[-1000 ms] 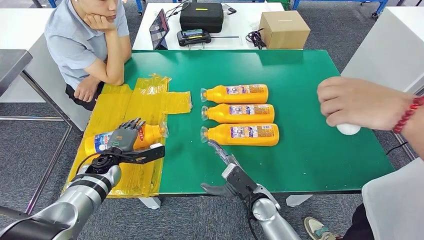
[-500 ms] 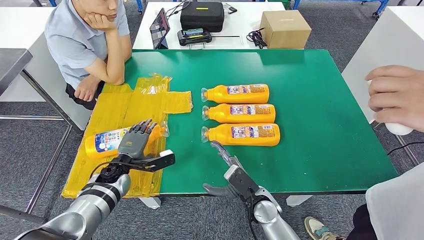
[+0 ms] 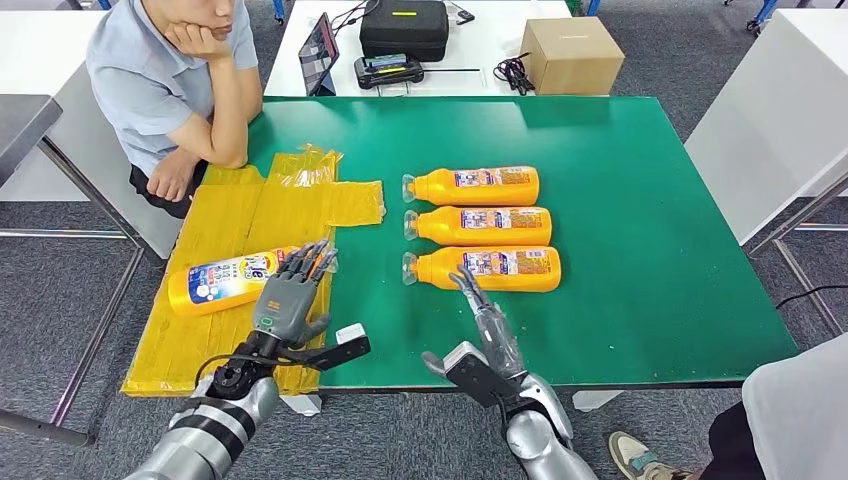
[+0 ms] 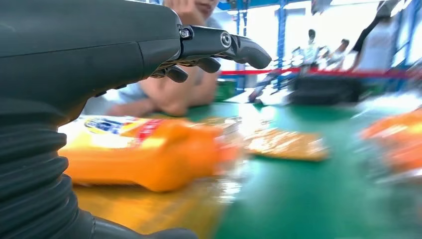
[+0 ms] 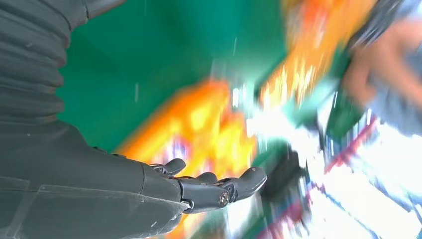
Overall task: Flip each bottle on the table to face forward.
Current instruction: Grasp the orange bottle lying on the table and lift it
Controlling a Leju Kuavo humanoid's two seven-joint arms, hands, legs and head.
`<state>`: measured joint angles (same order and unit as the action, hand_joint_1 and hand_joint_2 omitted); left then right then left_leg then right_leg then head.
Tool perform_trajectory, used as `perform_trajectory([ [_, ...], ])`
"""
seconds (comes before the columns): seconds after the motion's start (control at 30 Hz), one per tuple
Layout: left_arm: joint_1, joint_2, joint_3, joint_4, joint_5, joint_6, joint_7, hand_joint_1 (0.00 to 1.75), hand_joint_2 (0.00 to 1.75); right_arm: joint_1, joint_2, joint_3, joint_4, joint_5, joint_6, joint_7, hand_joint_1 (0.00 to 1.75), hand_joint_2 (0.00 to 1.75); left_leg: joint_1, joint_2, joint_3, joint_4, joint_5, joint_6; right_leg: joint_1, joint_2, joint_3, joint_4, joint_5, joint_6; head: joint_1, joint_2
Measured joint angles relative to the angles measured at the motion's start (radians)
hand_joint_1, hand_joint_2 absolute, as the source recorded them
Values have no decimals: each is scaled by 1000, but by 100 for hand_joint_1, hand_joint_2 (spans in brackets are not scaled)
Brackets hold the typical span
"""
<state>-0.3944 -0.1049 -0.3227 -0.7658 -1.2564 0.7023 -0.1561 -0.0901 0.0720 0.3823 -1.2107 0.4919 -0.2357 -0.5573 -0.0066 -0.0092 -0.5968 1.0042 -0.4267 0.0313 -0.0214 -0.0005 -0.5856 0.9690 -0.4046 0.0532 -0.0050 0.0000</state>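
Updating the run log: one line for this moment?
left hand: open beside lone bottle | right hand: open, empty | three bottles: rowed on table

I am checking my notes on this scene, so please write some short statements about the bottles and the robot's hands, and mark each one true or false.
1. Three orange bottles lie side by side on the green table. True.
2. A fourth bottle lies on the yellow plastic sheet. True.
3. The left hand grips the fourth bottle and lifts it. False: its fingers are spread over the bottle's cap end, and the bottle lies on the sheet.
4. The right hand holds a bottle. False: it holds nothing, its fingers stretched toward the nearest bottle of the row.
5. The cardboard box stands on the green table. False: it stands on the white table behind.
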Motion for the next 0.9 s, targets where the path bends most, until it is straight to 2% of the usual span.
perform_trajectory([
  [0.17, 134, -56, 45, -214, 134, 1, -161, 0, 175, 29, -23, -9, -56, 207, -218, 52, 0, 175, -1, 0, -3, 0, 0, 0, -1, 0, -3, 0, 0, 0, 0, 0],
  [0.33, 211, -96, 83, -347, 301, -5, -250, 0, 175, 51, -48, -33, -93, 215, -265, 55, 0, 175, -1, 0, -3, 0, -1, 0, -1, 0, -4, 0, 0, 0, 0, 0],
  [0.47, 256, -104, 90, -435, 744, -47, -323, 0, 175, 76, -50, -67, -146, 98, -264, 23, 0, 175, 0, 0, -3, 0, -1, 0, 0, 0, -4, 0, 0, 0, 0, 0],
  [0.53, 272, -103, 91, -472, 896, -60, -337, 0, 175, 82, -51, -88, -165, 94, -269, 26, 0, 175, 0, 0, -3, 0, -1, 0, 0, 0, -4, 0, 0, 0, 0, 0],
  [0.6, 284, -100, 91, -503, 964, -71, -346, 0, 175, 84, -55, -105, -168, 174, -304, 51, 0, 175, 0, 0, -3, 0, -1, 0, 0, 0, -4, 0, 0, 0, 0, 0],
  [0.73, 295, -96, 82, -559, 1072, -125, -339, 0, 175, 74, -82, -124, -127, 440, -425, 141, 0, 175, -1, 0, -4, 0, -1, 0, 0, 0, -3, 0, 0, 0, 0, 0],
  [0.9, 306, -88, 55, -616, 1127, -164, -336, 0, 175, 46, -109, -140, -56, 598, -452, 204, 0, 175, -1, 0, -4, 0, 0, 1, -1, 0, -4, 0, 0, 0, 0, 0],
])
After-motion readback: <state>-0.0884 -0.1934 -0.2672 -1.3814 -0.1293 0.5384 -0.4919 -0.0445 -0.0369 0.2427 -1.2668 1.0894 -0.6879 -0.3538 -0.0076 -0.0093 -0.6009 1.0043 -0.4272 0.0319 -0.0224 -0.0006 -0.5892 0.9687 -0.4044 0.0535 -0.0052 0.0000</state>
